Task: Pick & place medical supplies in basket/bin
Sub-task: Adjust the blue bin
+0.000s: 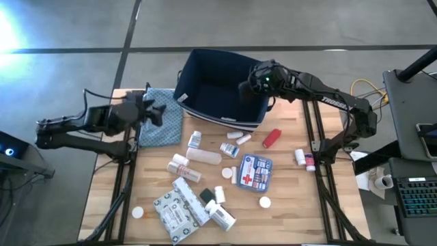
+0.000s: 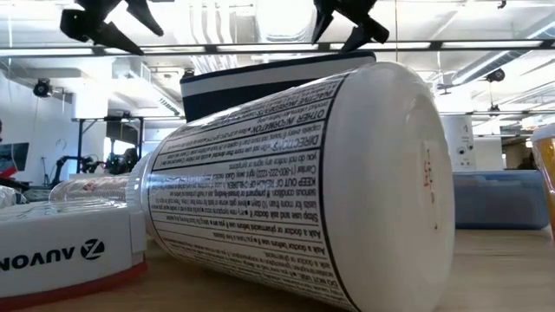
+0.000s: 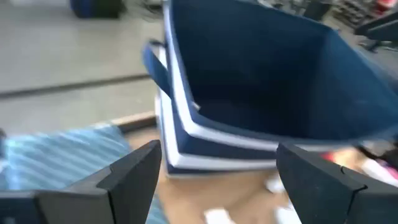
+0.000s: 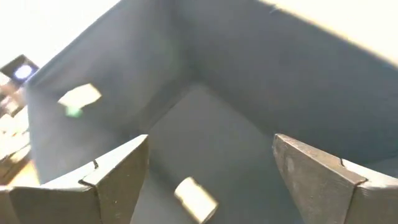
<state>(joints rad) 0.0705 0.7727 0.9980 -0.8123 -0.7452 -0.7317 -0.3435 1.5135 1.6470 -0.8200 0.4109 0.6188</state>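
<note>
The dark navy bin (image 1: 205,78) stands at the table's far edge, its white stripe (image 3: 205,134) low on the wall. My right gripper (image 1: 247,87) hangs open over the bin's right half, looking into it (image 4: 211,168); a small pale item (image 4: 194,198) lies on the bin's floor. My left gripper (image 1: 156,109) is open and raised above the blue cloth, left of the bin, pointing toward it (image 3: 217,168). Supplies lie on the wood: a red bottle (image 1: 272,138), a first-aid box (image 1: 255,172), printed packets (image 1: 179,208), and white bottles (image 1: 205,156).
A blue patterned cloth (image 1: 160,126) lies at the table's far left, beside the bin. A white printed bottle (image 2: 303,191) lies on its side right before the low camera, next to a white box (image 2: 61,251). A desk with a keyboard (image 1: 416,198) stands to the right of the table.
</note>
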